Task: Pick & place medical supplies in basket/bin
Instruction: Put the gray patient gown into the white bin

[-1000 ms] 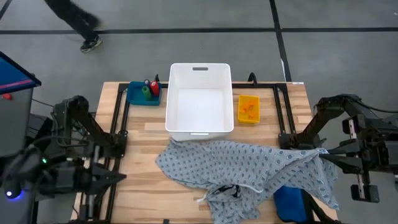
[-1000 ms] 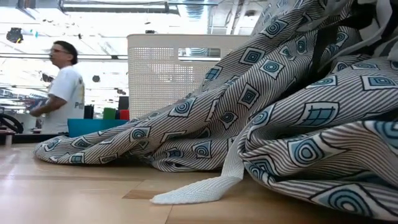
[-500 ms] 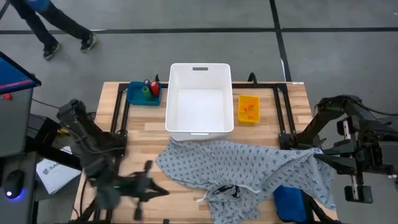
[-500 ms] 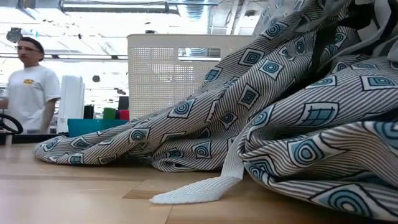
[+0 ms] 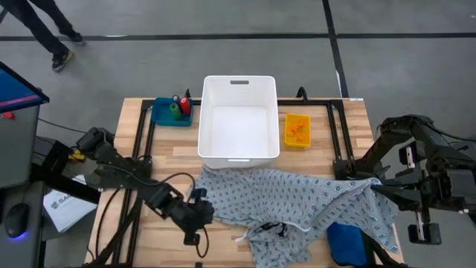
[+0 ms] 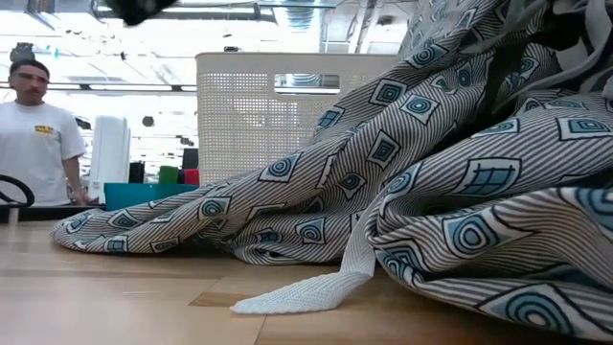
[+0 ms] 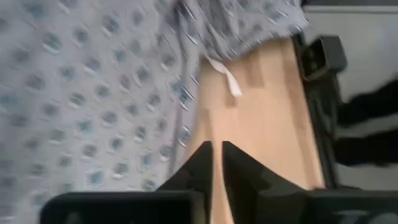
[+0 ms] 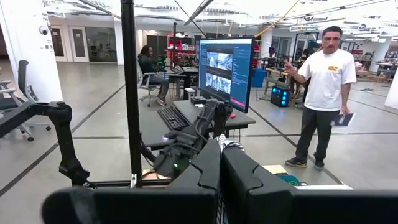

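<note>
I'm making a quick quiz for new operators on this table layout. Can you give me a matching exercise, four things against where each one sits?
Things:
1. white bin
2. orange tray
3. blue tray
4. patterned gown

Places:
A. front of the table, spread across the wood
B. far left, holding the red and green pieces
C. middle of the far edge
D. just right of the bin

Pairs: 1-C, 2-D, 3-B, 4-A

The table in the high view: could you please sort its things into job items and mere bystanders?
Job items: grey patterned gown; white bin; orange tray of pill bottles; red and green pieces.

Bystanders: blue pouch; blue tray under the pieces.
</note>
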{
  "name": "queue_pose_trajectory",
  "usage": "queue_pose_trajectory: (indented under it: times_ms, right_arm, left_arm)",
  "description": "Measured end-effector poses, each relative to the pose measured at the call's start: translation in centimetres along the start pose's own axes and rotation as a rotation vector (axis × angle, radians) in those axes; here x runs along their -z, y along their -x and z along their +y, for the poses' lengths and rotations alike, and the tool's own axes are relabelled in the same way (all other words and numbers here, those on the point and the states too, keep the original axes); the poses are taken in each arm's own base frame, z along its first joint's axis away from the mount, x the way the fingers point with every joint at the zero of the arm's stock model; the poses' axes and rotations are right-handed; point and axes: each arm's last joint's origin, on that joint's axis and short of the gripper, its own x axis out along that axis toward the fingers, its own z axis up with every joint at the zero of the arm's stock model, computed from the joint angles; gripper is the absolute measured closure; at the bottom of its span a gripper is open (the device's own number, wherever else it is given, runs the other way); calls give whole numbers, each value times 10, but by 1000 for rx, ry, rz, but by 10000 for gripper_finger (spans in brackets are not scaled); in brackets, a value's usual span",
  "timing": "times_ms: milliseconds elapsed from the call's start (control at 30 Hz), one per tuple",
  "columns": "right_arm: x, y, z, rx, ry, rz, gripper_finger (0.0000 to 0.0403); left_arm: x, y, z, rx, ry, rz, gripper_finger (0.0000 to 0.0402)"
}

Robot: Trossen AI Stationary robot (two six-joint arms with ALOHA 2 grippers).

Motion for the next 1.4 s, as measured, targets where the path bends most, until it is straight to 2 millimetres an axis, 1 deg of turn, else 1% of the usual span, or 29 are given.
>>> queue_pose_trajectory:
  times_ms: [100, 233, 367, 467, 533, 667, 800, 1033, 1200, 1267, 1333, 1400]
  right_arm:
    - [0, 0, 0, 0, -7, 0, 403]
    - [0, 0, 0, 0, -15, 0, 403]
    - [-1, 0, -1, 1, -21, 0, 403]
    - [-1, 0, -1, 1, -32, -1, 403]
    - [-1, 0, -1, 2, -40, 0, 403]
    - [-2, 0, -2, 4, -64, 0, 403]
    - [-3, 0, -2, 5, -68, 0, 403]
    - [-3, 0, -2, 6, -68, 0, 403]
    - [-3, 0, -2, 6, -85, 0, 403]
    - [-3, 0, -2, 6, -96, 0, 403]
    - [-3, -1, -3, 10, -106, -1, 403]
    - [-3, -3, -3, 18, -110, -1, 403]
  left_arm:
    - [12, -13, 8, 47, 33, 54, 329]
    - [23, -26, 17, 44, 41, 47, 242]
    - [35, -41, 33, 15, -2, 40, 161]
    - [43, -52, 50, -18, -6, 32, 120]
    - [50, -59, 61, -33, 2, 24, 106]
    - [61, -70, 78, -10, 46, -11, 99]
    - [74, -77, 85, 14, 58, -5, 102]
    - [89, -92, 87, -2, 52, 48, 100]
    - [91, -110, 85, -5, 73, 20, 101]
    - [90, -115, 84, 4, 89, 3, 102]
    - [90, -117, 83, 8, 115, -7, 109]
    - [90, -117, 84, 7, 141, -6, 125]
